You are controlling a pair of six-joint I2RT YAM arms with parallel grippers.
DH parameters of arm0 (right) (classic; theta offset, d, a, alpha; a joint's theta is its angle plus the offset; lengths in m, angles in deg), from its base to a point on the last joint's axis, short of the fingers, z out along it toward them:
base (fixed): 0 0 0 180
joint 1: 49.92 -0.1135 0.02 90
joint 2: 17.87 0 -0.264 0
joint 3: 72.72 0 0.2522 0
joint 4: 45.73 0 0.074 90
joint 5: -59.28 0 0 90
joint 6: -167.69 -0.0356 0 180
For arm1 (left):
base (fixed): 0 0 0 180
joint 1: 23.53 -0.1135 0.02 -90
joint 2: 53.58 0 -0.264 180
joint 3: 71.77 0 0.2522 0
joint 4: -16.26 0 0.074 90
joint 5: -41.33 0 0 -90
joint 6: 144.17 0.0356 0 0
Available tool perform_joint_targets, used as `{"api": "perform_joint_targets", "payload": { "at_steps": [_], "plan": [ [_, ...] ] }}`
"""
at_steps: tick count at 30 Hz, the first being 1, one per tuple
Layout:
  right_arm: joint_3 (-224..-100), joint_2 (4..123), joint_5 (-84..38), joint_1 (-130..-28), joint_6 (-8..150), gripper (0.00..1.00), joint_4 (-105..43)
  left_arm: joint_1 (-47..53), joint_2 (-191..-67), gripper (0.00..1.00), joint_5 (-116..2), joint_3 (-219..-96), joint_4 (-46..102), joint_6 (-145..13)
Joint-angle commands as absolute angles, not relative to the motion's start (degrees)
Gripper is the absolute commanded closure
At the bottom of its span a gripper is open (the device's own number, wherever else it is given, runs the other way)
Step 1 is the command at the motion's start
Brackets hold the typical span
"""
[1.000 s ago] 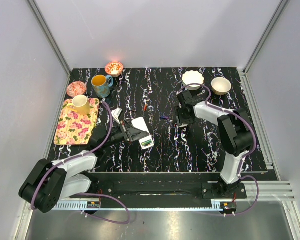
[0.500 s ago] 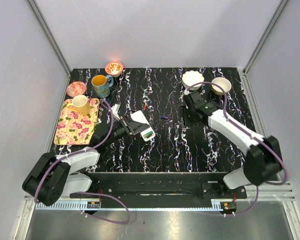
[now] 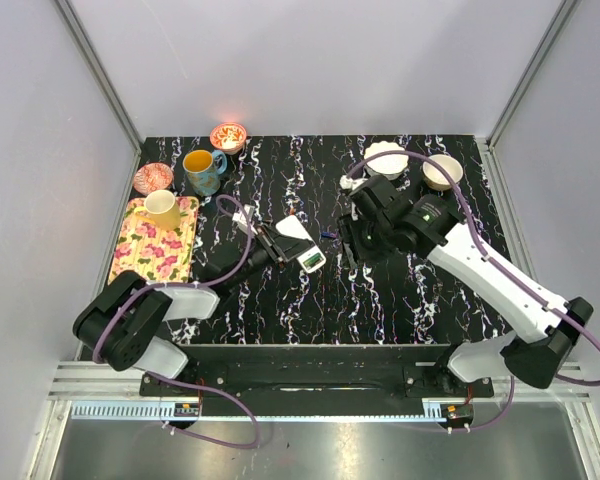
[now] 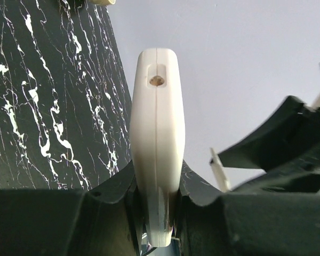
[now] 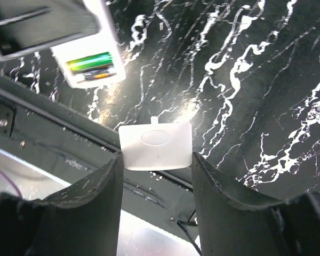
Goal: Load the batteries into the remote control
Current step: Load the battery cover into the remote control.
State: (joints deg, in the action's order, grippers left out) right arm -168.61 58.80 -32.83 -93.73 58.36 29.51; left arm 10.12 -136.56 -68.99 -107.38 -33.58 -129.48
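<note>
The remote is clamped edge-on in the left gripper, whose jaws are closed tight on its lower end. Over the last second it has been carried away from the left base toward the middle of the table, and it appears to be held tilted, off the surface. The right gripper has been swung leftward to meet it and is now near it. Its jaws stand partly apart, and a thin white cover is pinched between them by its side edges. The two parts are thus brought close. The bay is judged to be filled already, so only the fitting of the cover seems left.

The remote is seen as a slim white body with a seam along its edge and a small round hole at its far end. In the right wrist view its open bay shows the batteries, one green and one dark with orange.

Farther off, four bowls and a mug stand near the far edge.
</note>
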Motion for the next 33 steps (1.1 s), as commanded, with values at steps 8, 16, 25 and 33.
{"api": "perform_joint_targets", "payload": {
  "at_steps": [8,16,25,33],
  "plan": [
    [-182.98,70.63,-23.08,-98.26,63.98,1.0,41.34,13.56,-143.32,1.0,-62.82,-107.59,-47.76,-135.73],
    [-186.93,76.87,-22.9,-99.58,65.73,1.0,43.97,13.82,-142.09,1.0,-62.3,-106.01,-45.48,-135.03],
    [-187.99,81.27,-26.24,-100.55,66.26,1.0,44.68,16.02,-138.4,1.0,-60.28,-105.66,-38.1,-131.08],
    [-187.82,82.06,-28.52,-100.63,65.91,1.0,43.45,17.69,-136.55,1.0,-59.31,-106.18,-33.97,-128.27]
  ]
}}
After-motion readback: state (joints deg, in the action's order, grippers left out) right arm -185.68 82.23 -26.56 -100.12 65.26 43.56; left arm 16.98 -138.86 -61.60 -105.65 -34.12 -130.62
